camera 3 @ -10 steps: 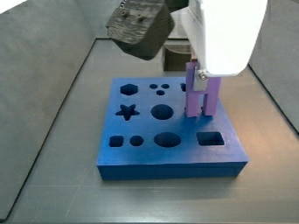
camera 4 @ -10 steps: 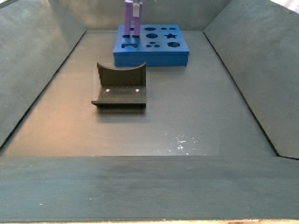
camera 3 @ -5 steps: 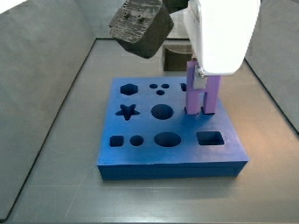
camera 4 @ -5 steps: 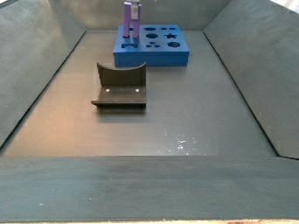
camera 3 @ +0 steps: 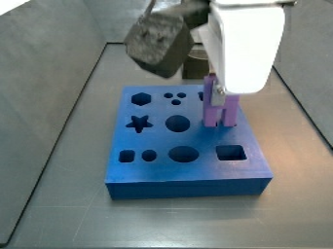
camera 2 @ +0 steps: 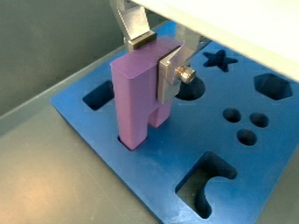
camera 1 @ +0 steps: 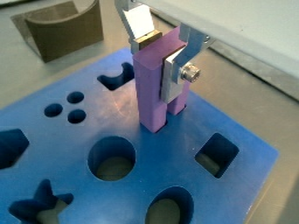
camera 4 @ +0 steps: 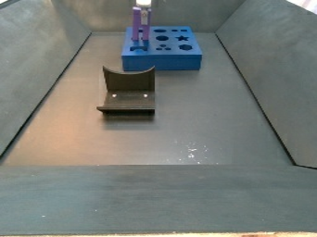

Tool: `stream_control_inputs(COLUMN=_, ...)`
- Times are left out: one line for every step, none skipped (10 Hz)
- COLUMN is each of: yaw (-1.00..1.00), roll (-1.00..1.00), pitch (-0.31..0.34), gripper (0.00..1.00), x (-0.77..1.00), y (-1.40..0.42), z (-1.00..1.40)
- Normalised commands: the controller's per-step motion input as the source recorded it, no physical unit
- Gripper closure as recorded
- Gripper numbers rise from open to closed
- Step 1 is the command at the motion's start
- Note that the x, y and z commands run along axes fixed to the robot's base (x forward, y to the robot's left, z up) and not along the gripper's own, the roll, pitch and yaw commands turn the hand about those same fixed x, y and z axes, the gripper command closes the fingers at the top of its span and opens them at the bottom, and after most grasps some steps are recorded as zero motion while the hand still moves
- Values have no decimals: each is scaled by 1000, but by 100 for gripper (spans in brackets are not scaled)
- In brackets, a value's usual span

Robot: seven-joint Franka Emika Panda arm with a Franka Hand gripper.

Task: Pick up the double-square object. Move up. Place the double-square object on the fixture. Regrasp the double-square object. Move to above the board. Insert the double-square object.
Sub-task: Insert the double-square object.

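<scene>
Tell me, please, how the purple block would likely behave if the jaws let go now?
Upright in the board, the double-square object looks rigid and probably light. The gripper clamps its top. Tall and narrow, it might tip unless seated.

The double-square object [camera 1: 155, 83] is light purple. The board [camera 1: 239, 188] is blue with dark holes. The claw [camera 1: 160, 54] over the board is silver. The fixture [camera 4: 126, 93] is brown.
</scene>
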Motion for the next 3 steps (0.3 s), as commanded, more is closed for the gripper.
stream_control_inputs(yaw=0, roll=260, pitch=0, gripper=100, x=0, y=-91, z=-134)
stream_control_inputs(yaw=0, roll=0, pitch=0, gripper=0, x=0, y=0, z=0)
stream_control_inputs(yaw=0, roll=0, pitch=0, gripper=0, x=0, y=0, z=0)
